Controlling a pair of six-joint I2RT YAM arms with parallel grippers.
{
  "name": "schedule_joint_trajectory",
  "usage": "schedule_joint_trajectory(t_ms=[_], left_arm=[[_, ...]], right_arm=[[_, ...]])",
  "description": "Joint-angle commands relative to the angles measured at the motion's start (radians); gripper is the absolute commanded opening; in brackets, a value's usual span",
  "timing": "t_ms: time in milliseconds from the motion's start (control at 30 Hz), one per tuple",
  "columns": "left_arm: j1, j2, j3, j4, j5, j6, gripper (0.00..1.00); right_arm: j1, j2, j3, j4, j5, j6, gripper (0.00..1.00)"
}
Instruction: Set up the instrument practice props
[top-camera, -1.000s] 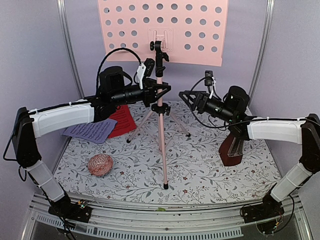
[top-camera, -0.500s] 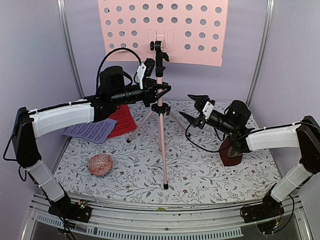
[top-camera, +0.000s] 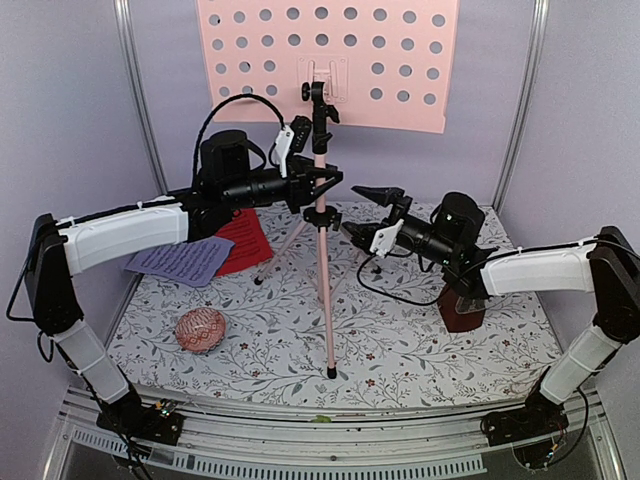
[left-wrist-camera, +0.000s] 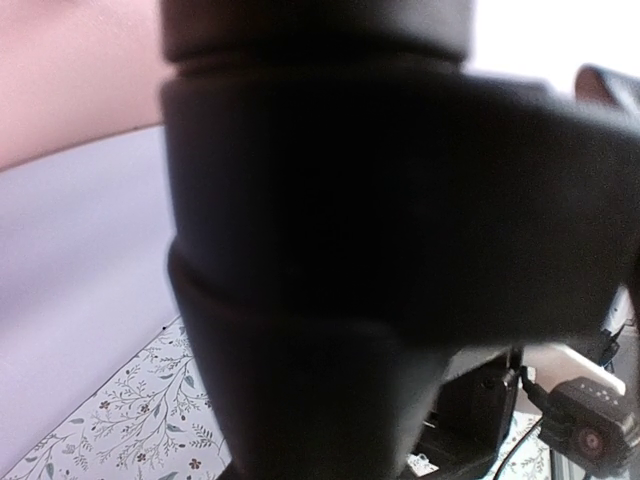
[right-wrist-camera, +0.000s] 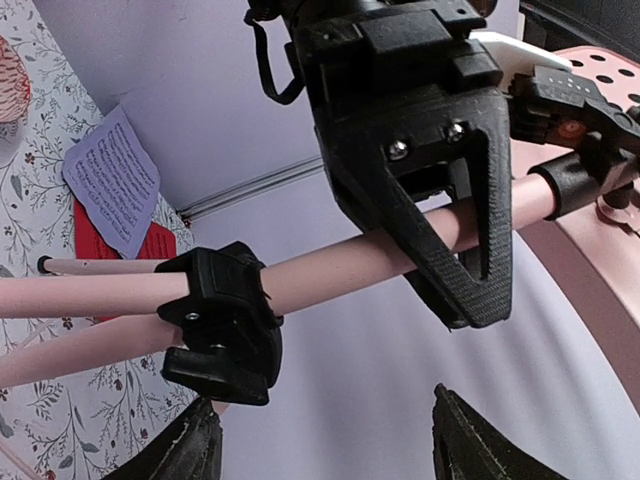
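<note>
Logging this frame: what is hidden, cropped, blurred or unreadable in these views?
Metronome: top view, mostly hidden behind the right arm.
Music stand: top view, desk cropped by the upper edge.
Left tool: left wrist view, its grip is blotted out by a blurred dark mass at the lens.
Lavender page, red page: top view, print too small to read; red page partly under the left arm.

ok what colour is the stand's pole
Pale pink; the pole shows best in the right wrist view.
</note>
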Motion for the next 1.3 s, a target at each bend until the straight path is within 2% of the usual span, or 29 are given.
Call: schedule_joint_trajectory(t_ms=[0, 433, 833, 1100, 1267], left_arm=[[-0.006, 0.017, 0.022, -0.085, 0.045, -0.001, 0.0], [-0.007, 0.028, 0.029, -0.085, 0.051, -0.003, 0.0], [-0.007, 0.025, 0.025, -0.081, 0.055, -0.001, 0.0], [-0.007, 0.025, 0.022, -0.075, 0.059, 0.0, 0.0], [-0.007, 0.022, 0.017, -0.075, 0.061, 0.004, 0.0]], right_arm=[[0.021, 0.038, 0.042, -0.065, 0.017, -0.119, 0.71], [0.06, 0.075, 0.078, -0.103, 0.011, -0.144, 0.55], [0.061, 0.071, 0.135, -0.222, 0.045, -0.046, 0.12], [0.058, 0.026, 0.145, -0.258, 0.003, 0.234, 0.0], [0.056, 0.007, 0.152, -0.288, -0.023, 0.441, 0.0]])
